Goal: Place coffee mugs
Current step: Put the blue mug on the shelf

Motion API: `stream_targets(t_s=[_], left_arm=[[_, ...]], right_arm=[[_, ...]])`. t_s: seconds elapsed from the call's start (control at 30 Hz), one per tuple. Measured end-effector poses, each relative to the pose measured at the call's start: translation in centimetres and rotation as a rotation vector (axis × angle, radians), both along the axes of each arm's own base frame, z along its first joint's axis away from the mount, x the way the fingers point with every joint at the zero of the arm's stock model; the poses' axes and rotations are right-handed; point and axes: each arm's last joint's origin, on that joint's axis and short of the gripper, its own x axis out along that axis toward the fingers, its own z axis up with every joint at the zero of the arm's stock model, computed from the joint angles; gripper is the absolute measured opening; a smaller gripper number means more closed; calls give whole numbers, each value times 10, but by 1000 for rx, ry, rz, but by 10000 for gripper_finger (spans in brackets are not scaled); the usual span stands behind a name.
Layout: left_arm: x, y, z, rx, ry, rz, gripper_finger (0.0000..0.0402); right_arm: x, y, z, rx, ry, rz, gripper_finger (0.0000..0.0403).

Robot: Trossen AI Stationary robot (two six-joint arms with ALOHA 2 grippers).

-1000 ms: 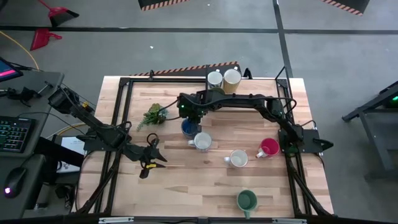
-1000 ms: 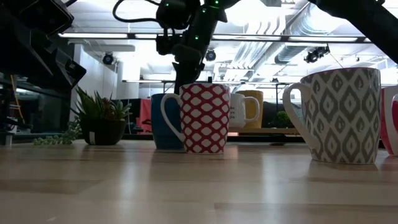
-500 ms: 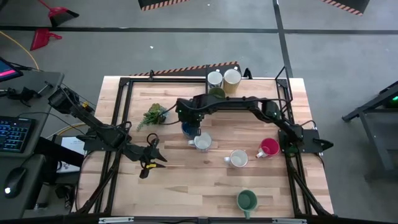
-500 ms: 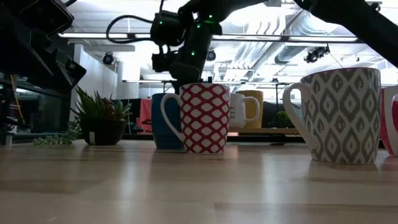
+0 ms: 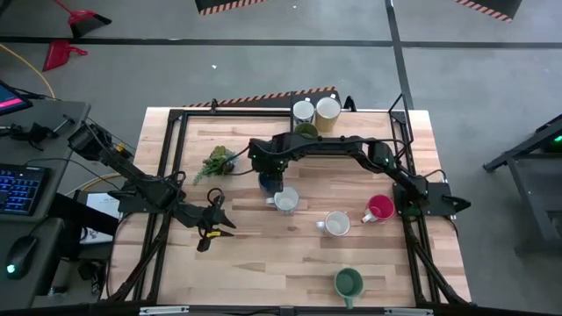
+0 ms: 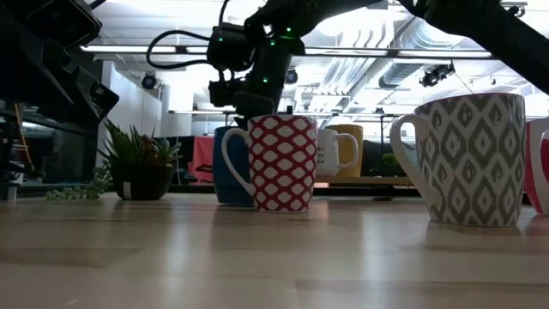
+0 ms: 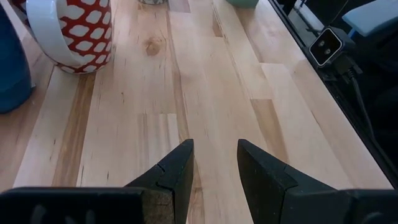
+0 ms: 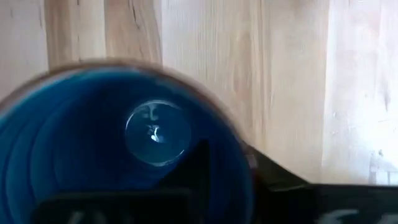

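Note:
My right gripper (image 5: 270,174) reaches across the table and is shut on the blue mug (image 5: 267,183), which stands on the table behind the white mug with red pattern (image 6: 283,163). That patterned mug (image 5: 285,200), a grey-patterned white mug (image 5: 336,224), a red mug (image 5: 380,208) and a teal green mug (image 5: 349,283) stand on the near half. A white mug (image 5: 303,111), a cream mug (image 5: 327,110) and an olive green mug (image 5: 305,130) stand at the far edge. My left gripper (image 5: 216,224) is open and empty at the near left. My right gripper holds the blue mug by its rim (image 8: 247,163), one finger inside the mug (image 8: 202,163) and one outside (image 8: 280,180). The fingers come from above, pointing down. The mug stands upright with its base on the table (image 6: 232,202).
A small leafy plant (image 5: 218,162) stands left of the blue mug. A black frame (image 5: 176,123) runs round the tabletop. Bare wood (image 7: 205,93) lies in front of my left gripper, between the mugs and the near edge.
My right gripper has moved a little down onto the blue mug.

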Motion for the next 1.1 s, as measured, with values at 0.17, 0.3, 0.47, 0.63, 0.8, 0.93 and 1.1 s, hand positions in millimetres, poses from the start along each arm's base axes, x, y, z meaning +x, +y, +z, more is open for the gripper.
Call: stream_targets(t_s=[0.17, 0.3, 0.47, 0.63, 0.8, 0.93, 1.1], left_arm=[[0, 0, 0, 18, -5, -12, 113], [0, 0, 0, 22, -7, -14, 113], [0, 0, 0, 22, -7, -14, 113], [0, 0, 0, 22, -7, -14, 113], [0, 0, 0, 23, -5, -14, 113], [-1, 0, -1, 31, 7, -14, 113], [-1, 1, -1, 31, 7, -14, 113]], right_arm=[[0, 0, 1, 3, -1, -26, 6], [0, 1, 3, -17, -3, -20, 3], [4, -1, 22, -69, -49, -17, 1], [1, -2, 61, -92, -79, -23, 1], [-21, -1, 95, -88, -83, -48, 0], [-45, -1, 123, -111, -60, -127, 0], [-75, 2, 160, -149, -62, -199, 0]])
